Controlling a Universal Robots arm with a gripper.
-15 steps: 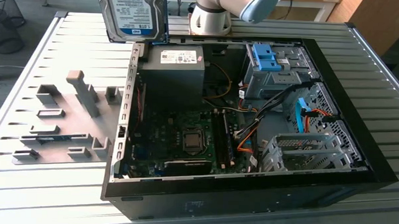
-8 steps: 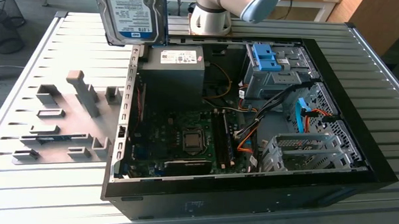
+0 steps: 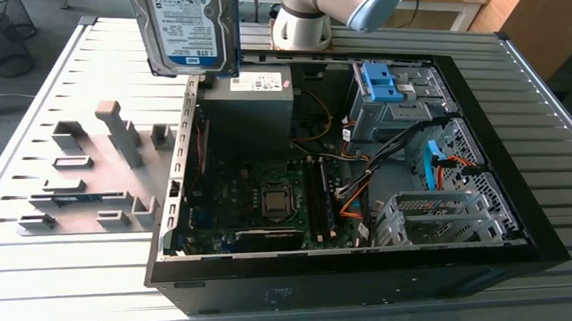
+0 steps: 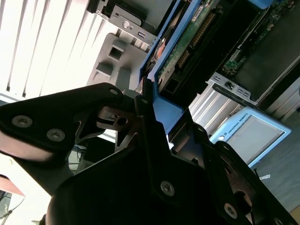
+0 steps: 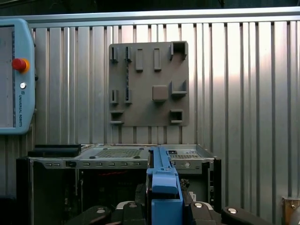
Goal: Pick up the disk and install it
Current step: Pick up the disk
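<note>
Disk (image 4: pixel 187 47) sits in the end effector (image 4: pixel 171 117) in the second wrist view. The black fingers (image 4: pixel 150 122) are closed in on its blue handle from both sides with no gap visible, though the contact itself is partly shadowed. Its circuit-board face is visible, and the body runs straight out from the fingertips.

In the first wrist view the blue handle (image 5: pixel 164 187) stands between the fingers, edge-on. Beyond the end effector lies the open computer case (image 5: pixel 117 154). Farther out on the table (image 5: pixel 243 84) are a grey fixture plate (image 5: pixel 149 84) and a teach pendant (image 5: pixel 14 75).

In the exterior view the disk hangs high, well clear of the table. Its long axis is close to upright, with the handle end uppermost and the free short end pointing down. Below it are the power supply (image 3: pixel 245 102) and the case wall beside it. The label face is turned toward the camera.

The step in hand looks like the carry to the case. Done well, it needs a square, firm hold on the handle so the body cannot swing. The path should stay above the case wall and the orange cables (image 3: pixel 361 199). The long axis should be brought in line with the drive cage (image 3: pixel 392 111) before any push, so the rails meet its guides evenly.
</note>
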